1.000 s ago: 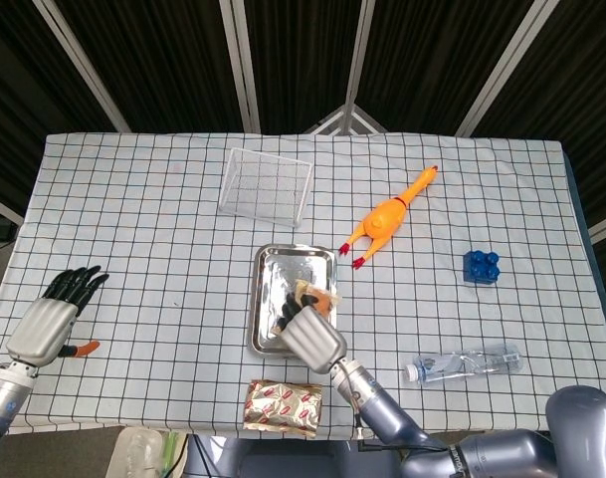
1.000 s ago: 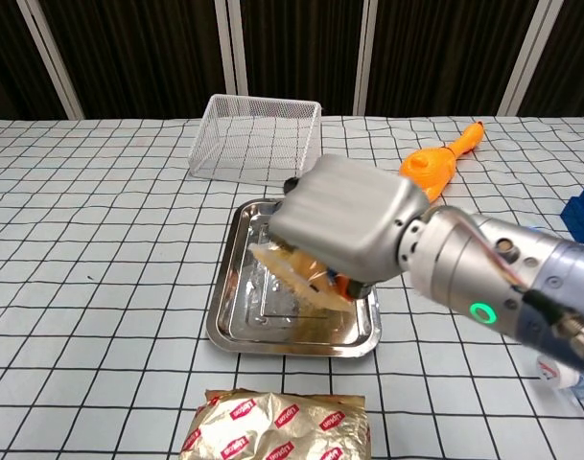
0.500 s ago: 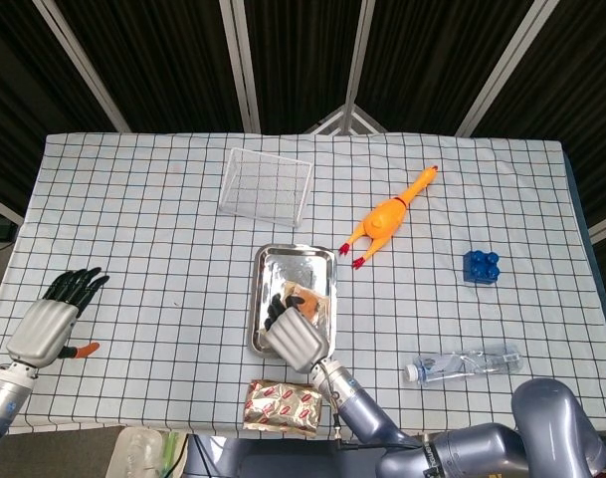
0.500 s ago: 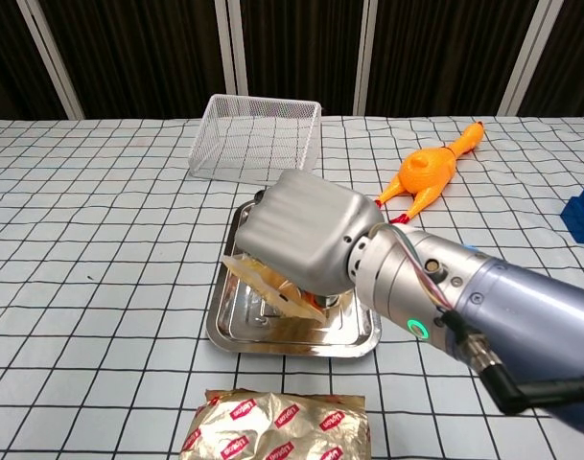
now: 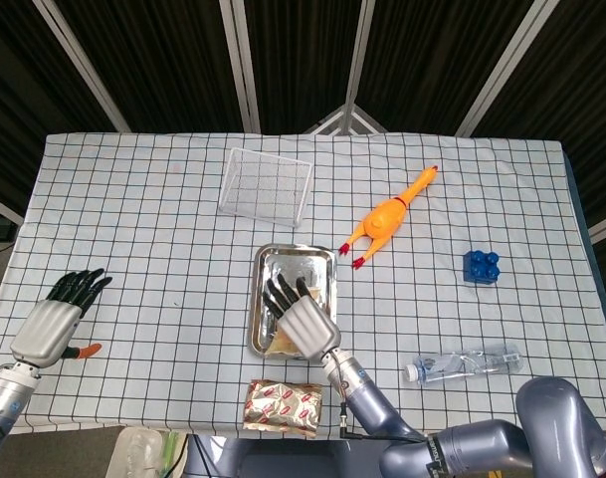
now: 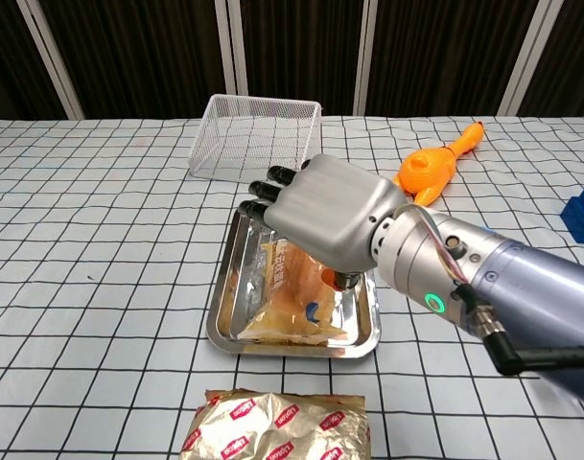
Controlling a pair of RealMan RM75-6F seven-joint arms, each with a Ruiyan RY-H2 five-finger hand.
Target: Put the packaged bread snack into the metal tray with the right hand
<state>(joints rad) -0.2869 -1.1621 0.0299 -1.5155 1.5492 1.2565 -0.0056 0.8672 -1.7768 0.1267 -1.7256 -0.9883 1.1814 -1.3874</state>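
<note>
The packaged bread snack [image 6: 290,297], a clear wrapper over golden bread, lies flat inside the metal tray [image 6: 223,305] in the chest view. My right hand [image 6: 330,213] hovers just above it with its fingers spread and nothing in them. In the head view the same right hand [image 5: 301,316] covers part of the metal tray [image 5: 259,299], and only a corner of the snack [image 5: 280,345] shows. My left hand [image 5: 52,320] hovers open over the table's left edge, far from the tray.
A gold and red foil packet [image 6: 277,426] lies just in front of the tray. A wire basket [image 5: 267,185] stands behind it. A rubber chicken [image 5: 387,218], a blue block [image 5: 481,267] and a plastic bottle [image 5: 467,362] lie to the right.
My right hand carried the snack down over the tray, then let go of it and spread its fingers. The snack now lies flat in the tray. The left hand stayed put.
</note>
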